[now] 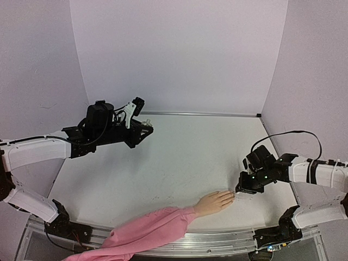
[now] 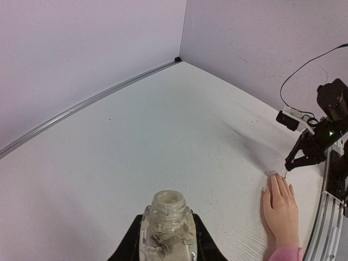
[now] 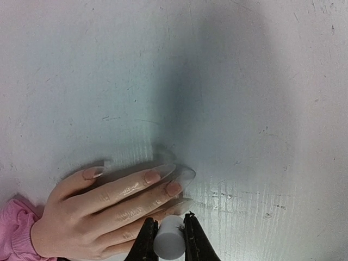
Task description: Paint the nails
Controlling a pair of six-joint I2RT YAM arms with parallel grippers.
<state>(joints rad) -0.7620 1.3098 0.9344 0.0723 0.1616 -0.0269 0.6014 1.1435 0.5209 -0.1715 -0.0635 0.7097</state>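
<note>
A peach mannequin hand (image 1: 215, 202) with a pink sleeve (image 1: 147, 231) lies palm down near the front edge. Its nails (image 3: 152, 176) are pinkish with long clear tips. My right gripper (image 3: 169, 239) is shut on a small white cylindrical cap (image 3: 169, 244), held low over the outer fingers, just behind the fingertips; no brush tip shows. In the top view the right gripper (image 1: 242, 189) sits at the fingertips. My left gripper (image 2: 167, 231) is shut on an open clear glass bottle (image 2: 168, 223), held in the air at the back left (image 1: 142, 128), far from the hand (image 2: 281, 209).
Pale lilac walls enclose the table on three sides. A metal rail (image 1: 217, 242) runs along the front edge under the sleeve. The right arm's black cable (image 1: 296, 133) loops above the table at the right.
</note>
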